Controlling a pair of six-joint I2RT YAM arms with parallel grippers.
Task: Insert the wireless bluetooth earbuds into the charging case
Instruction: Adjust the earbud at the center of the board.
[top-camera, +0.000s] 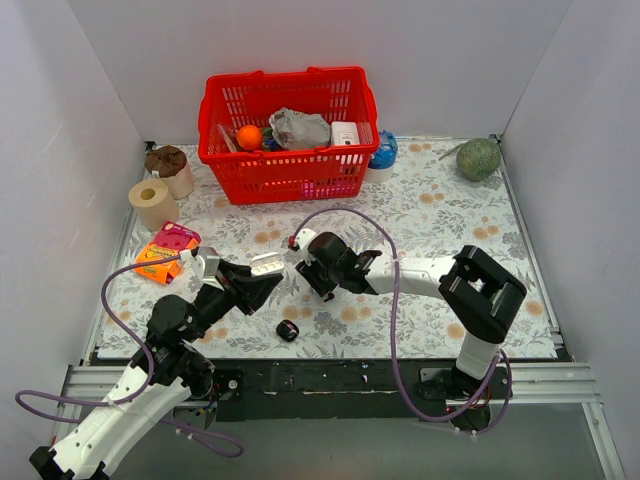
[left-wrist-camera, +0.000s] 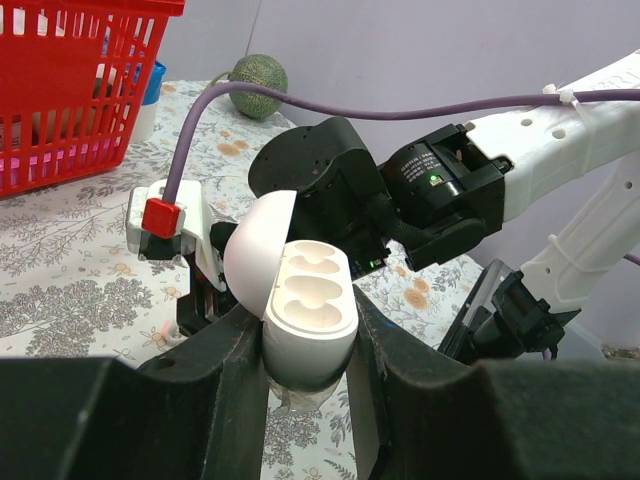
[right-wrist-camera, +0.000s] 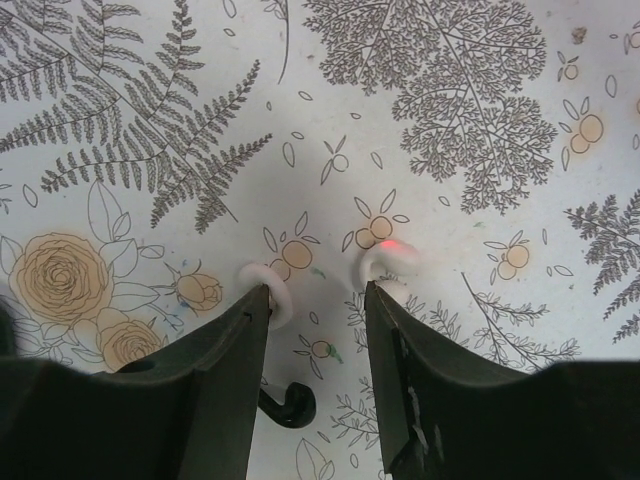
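Note:
My left gripper is shut on a white charging case, held above the table with its lid swung open to the left. Its wells are empty. In the top view the case sits just left of my right gripper. The right gripper hangs open, low over the tablecloth. Two white earbuds lie there, one at the left fingertip and one, showing a red light, at the right fingertip. Nothing is between the fingers.
A small black rounded case lies near the table's front edge. A black curved piece lies under the right gripper. At the back stand a red basket, paper rolls and a green melon; orange packets lie at the left.

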